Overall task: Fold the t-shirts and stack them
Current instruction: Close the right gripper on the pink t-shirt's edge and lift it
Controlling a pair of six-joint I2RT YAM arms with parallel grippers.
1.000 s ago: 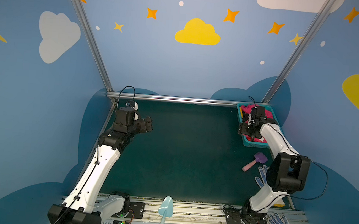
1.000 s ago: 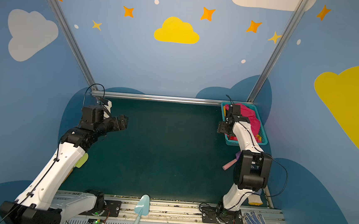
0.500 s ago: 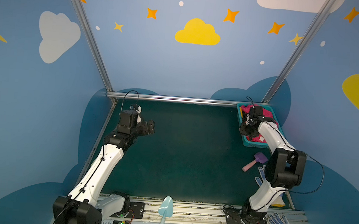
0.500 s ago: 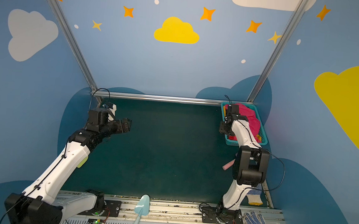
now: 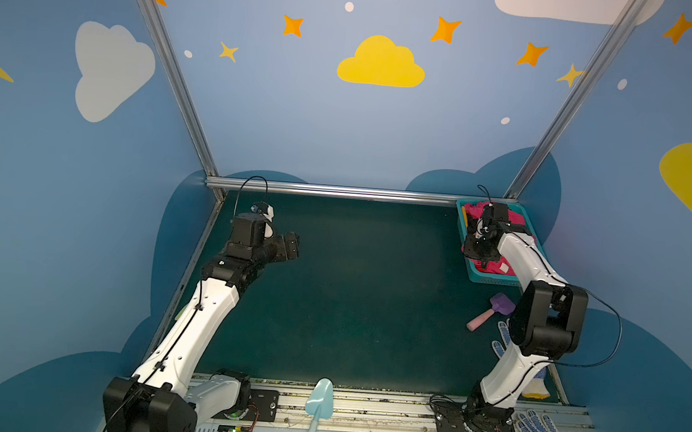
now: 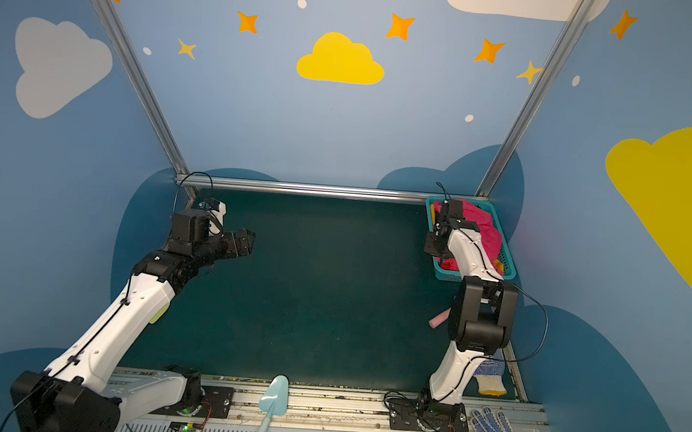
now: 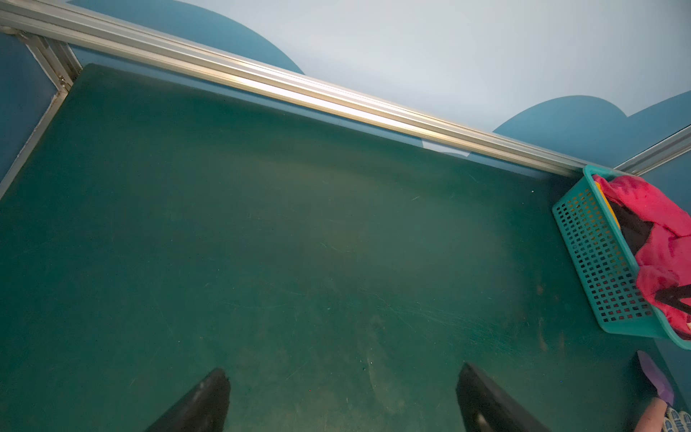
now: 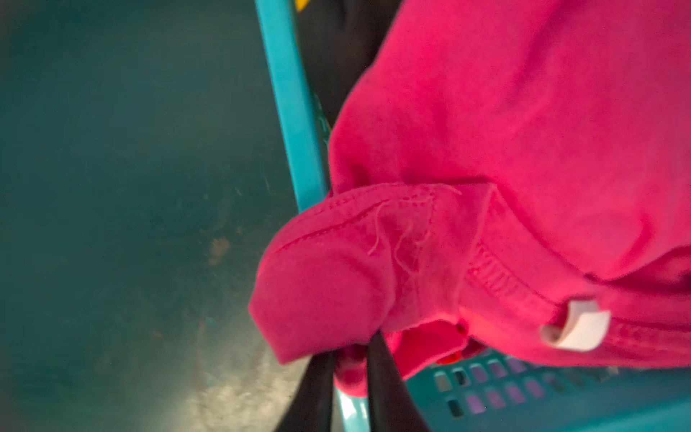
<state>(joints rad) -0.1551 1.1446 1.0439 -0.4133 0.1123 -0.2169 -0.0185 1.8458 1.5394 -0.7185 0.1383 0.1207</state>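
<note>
The pink t-shirt (image 6: 485, 231) lies heaped in the teal basket (image 7: 598, 254) that stands in the far right corner of the table (image 7: 261, 243). It sits on top of a black t-shirt (image 7: 632, 228) and a sliver of yellow cloth (image 7: 607, 204), so it is the natural one to take first. The right gripper (image 8: 349, 355) reaches over the basket's rim on the side facing the middle of the table. Its jaws are clamped on a bunched fold of the pink cloth that spills over that rim. The pinch sits close to the ribbed collar, with the small white label (image 8: 577, 329) just beside it. Grabbing near the neck looks deliberate: lifted from there, the shirt should hang with its body below and be easier to spread flat. Most of the garment lies in the basket, so the step in hand is pulling it out, and nothing is folded or stacked yet. The left gripper (image 7: 342, 374) hovers above the left side of the table, toward the far left corner, with its jaws spread wide, holding nothing and pointing at the bare middle. I judge it is placed there to leave room for the shirt and to be ready to take a second corner once the cloth arrives. One risk is that the black cloth underneath gets dragged out along with the pink.
</note>
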